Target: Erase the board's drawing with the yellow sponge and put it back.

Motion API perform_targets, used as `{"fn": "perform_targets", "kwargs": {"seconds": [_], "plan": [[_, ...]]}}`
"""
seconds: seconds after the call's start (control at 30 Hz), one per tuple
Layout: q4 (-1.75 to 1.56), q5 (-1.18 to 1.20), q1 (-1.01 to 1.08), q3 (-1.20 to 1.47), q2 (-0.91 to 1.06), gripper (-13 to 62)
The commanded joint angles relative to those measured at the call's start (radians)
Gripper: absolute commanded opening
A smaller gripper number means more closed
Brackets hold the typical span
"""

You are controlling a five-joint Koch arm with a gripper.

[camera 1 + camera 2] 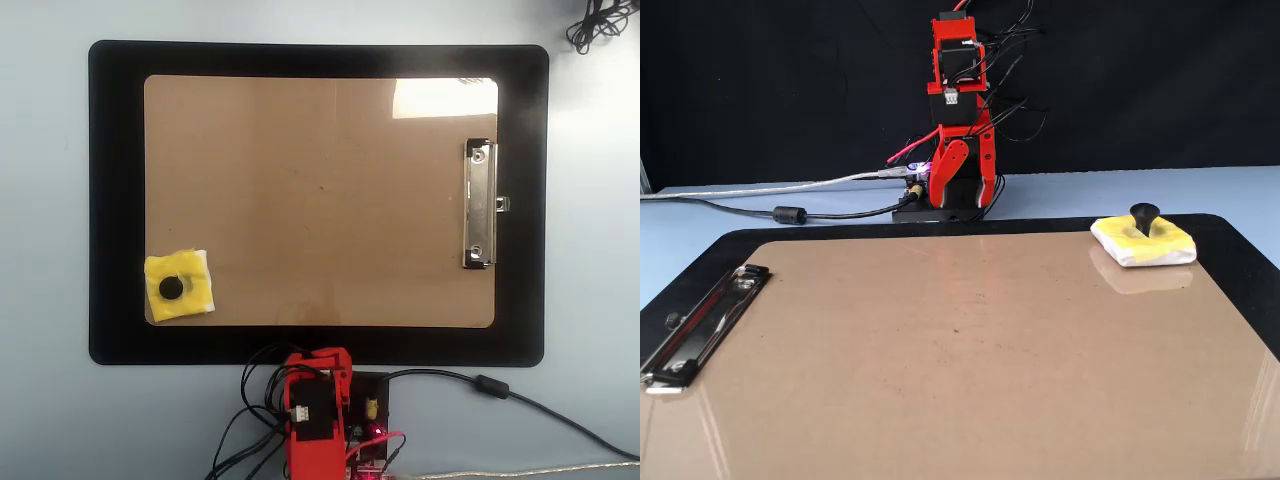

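Board [320, 200]: tan clipboard on black mat [115, 200], no drawing visible.
Yellow sponge [179, 285]: on board's corner, nearest the base in overhead view, free.
Hand [960, 195]: folded at base, holds nothing; jaw gap can't tell.
Risk: faint residue missed, prob. glare.
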Motion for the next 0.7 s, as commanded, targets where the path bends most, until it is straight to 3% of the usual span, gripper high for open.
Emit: {"fn": "perform_targets", "kwargs": {"seconds": [0.0,0.67], "plan": [[0.029,-0.003,0.021,-0.005,0.048,33.7],[0.064,0.003,0.058,0.054,0.048,34.1]]}}
